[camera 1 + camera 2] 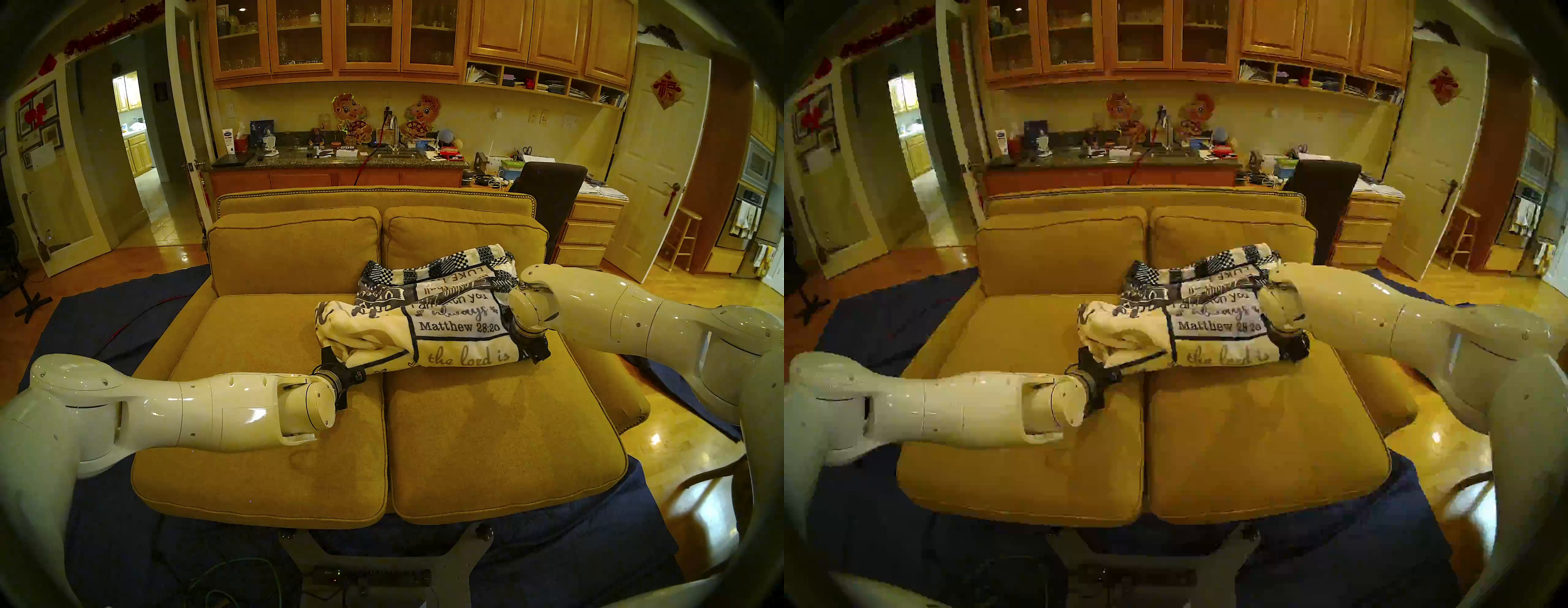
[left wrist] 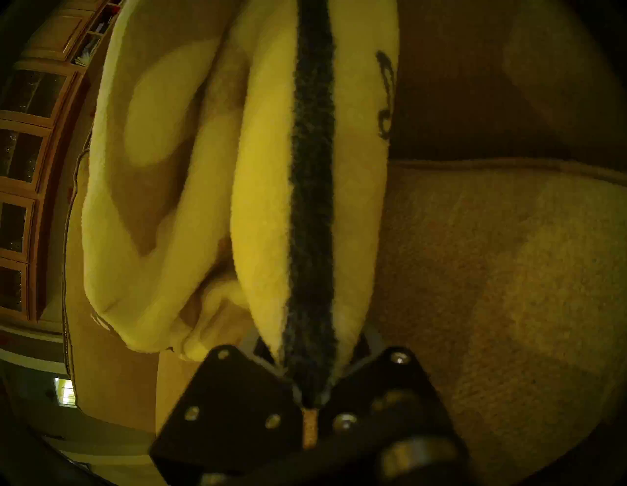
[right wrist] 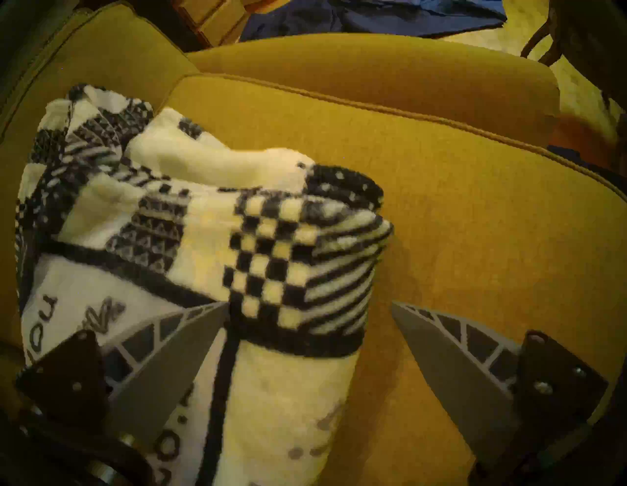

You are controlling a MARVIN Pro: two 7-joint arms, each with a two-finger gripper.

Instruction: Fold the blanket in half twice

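Currently we find the blanket [image 1: 432, 322] bunched on the sofa's [image 1: 263, 433] right seat cushion, our left end effector [image 2: 310, 390] clamped on its navy-striped edge, our right end effector [image 3: 308, 312] spread wide over its checkered end.

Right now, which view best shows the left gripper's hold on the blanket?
Left wrist: the left gripper is shut on the blanket, pinching its dark-striped edge. Both head views show the grip from behind, small and partly hidden by the wrist. Right wrist shows the blanket's checkered end between the open right gripper.
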